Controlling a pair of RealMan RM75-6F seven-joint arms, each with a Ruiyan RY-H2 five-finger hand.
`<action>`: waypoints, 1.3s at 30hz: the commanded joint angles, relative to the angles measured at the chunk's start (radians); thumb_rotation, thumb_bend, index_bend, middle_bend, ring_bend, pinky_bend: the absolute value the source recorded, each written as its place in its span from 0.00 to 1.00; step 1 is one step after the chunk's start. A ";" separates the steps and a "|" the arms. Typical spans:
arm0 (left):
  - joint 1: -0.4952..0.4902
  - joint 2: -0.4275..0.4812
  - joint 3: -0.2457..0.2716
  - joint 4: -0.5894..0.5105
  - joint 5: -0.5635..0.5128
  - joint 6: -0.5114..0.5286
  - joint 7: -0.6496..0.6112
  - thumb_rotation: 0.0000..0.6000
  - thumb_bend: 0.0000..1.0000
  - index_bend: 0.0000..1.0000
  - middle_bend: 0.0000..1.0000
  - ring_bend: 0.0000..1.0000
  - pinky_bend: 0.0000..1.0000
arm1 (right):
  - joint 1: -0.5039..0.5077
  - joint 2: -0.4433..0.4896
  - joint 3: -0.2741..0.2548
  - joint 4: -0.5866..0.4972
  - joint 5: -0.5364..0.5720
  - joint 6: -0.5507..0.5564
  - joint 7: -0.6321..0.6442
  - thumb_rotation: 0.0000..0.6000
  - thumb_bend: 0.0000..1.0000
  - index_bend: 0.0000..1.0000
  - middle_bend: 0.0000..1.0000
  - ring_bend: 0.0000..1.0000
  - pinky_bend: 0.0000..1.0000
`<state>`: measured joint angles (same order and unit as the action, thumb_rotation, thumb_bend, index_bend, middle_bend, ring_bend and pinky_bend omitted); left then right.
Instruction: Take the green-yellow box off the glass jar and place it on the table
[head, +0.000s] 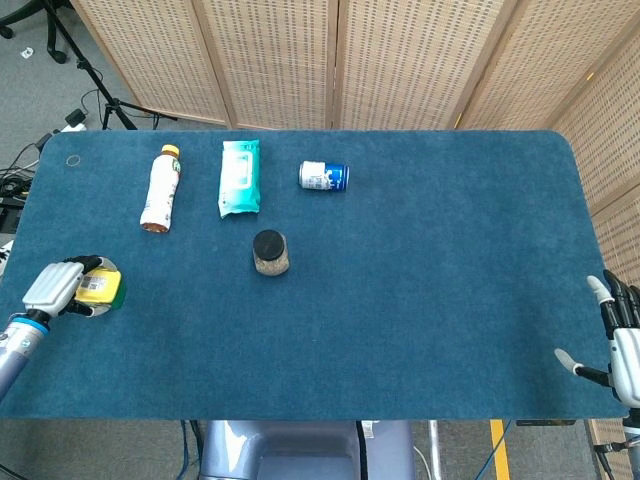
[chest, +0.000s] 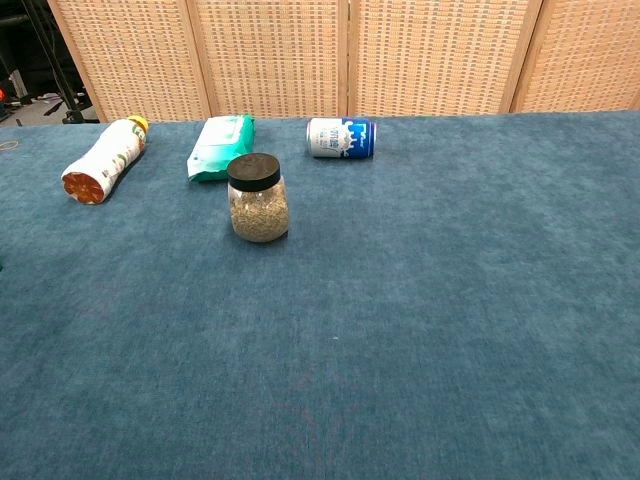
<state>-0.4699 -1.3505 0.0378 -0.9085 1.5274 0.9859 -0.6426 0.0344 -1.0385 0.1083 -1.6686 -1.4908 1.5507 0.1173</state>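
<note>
Nearby, left hand (head: 55, 287) on green-yellow box (head: 100, 288) — label unreadable

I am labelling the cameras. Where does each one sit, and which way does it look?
Head view: high above the near edge, looking down on the blue felt table; left hand holds the green-yellow box, right hand open.
Chest view: low, facing the wicker screens; no body visible.
Shared: black-lidded glass jar.

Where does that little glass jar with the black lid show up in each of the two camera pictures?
Head view: the glass jar stands left of centre on the blue table, below the green wipes pack.
Chest view: it stands upper left, just in front of the same pack.
Shared landmark: the blue-white can.
</note>
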 joint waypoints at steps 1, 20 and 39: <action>0.011 0.002 -0.006 -0.003 -0.001 0.029 -0.043 1.00 0.20 0.61 0.44 0.37 0.40 | 0.000 -0.001 -0.001 0.000 0.000 -0.001 -0.001 1.00 0.00 0.00 0.00 0.00 0.00; 0.078 -0.247 -0.163 0.023 -0.052 0.381 -0.504 1.00 0.21 0.65 0.47 0.40 0.45 | 0.003 -0.002 -0.012 -0.006 -0.026 -0.001 -0.004 1.00 0.00 0.00 0.00 0.00 0.00; 0.063 -0.367 -0.051 0.245 0.000 0.221 -0.528 1.00 0.13 0.07 0.00 0.00 0.13 | -0.003 0.012 -0.006 0.001 -0.016 0.010 0.034 1.00 0.00 0.00 0.00 0.00 0.00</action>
<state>-0.4043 -1.7401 -0.0247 -0.6496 1.5158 1.2194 -1.1891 0.0317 -1.0267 0.1028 -1.6673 -1.5070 1.5607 0.1519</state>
